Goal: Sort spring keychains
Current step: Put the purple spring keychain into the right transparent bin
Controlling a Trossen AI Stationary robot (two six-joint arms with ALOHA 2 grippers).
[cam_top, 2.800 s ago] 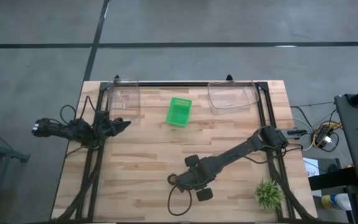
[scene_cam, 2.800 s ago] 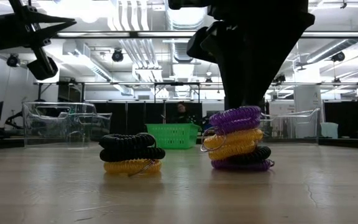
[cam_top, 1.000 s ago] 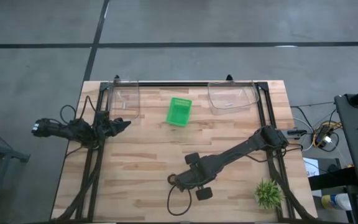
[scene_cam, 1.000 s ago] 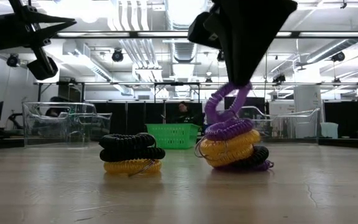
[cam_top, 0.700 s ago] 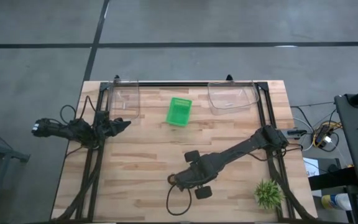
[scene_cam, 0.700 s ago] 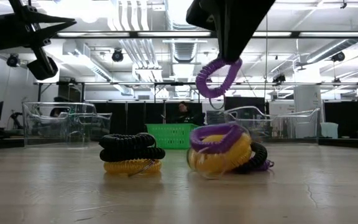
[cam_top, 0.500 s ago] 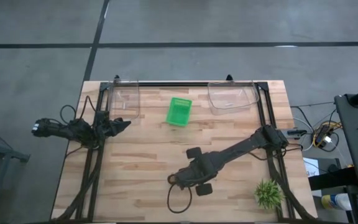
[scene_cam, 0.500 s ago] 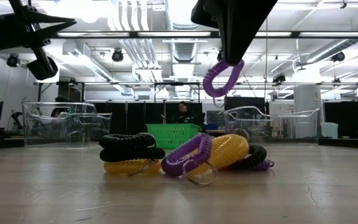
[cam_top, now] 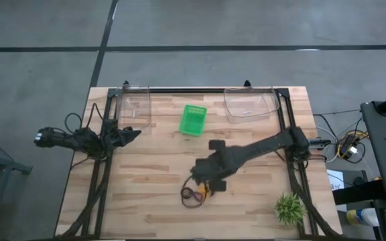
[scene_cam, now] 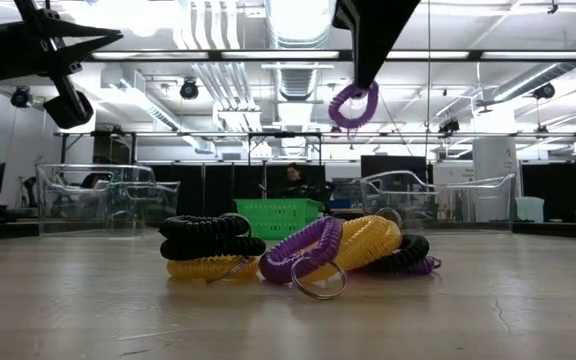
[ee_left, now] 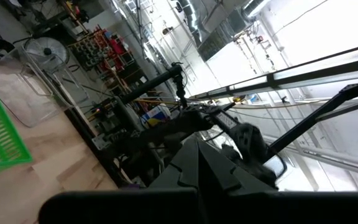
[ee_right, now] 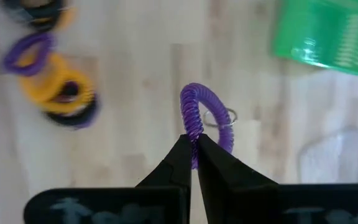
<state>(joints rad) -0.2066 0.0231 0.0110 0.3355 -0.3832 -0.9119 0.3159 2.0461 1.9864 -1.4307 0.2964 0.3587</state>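
My right gripper [ee_right: 193,148] is over the table's middle [cam_top: 205,177], shut on a purple spring keychain [ee_right: 202,118], which in the low view hangs high above the table [scene_cam: 353,105]. The other keychains lie in a pile on the wood [cam_top: 194,195]: a black-on-yellow stack [scene_cam: 213,245], a purple coil [scene_cam: 303,248] leaning on a yellow one [scene_cam: 366,240], and a black one [scene_cam: 410,250] behind. My left gripper [cam_top: 134,133] waits shut at the table's left edge, raised off the wood. My right gripper pinches the purple keychain by one side of its coiled loop [ee_right: 194,134] between the two fingertips, coming from above and pointing down. The loop hangs below the fingers, lifted clear of the table, with its metal ring [ee_right: 228,116] on the far side.
A green basket [cam_top: 193,120] stands at the far middle, between two clear bins [cam_top: 134,107] [cam_top: 250,105] at the far edge. A spiky green plant [cam_top: 289,208] sits at the near right corner. Bare wood lies between the pile and the basket.
My right gripper has risen and moved toward the far edge, carrying the purple keychain, which first stretched and then came clear of the stack. The stack it left has toppled: a purple coil and the yellow one fell sideways toward the black-on-yellow stack.
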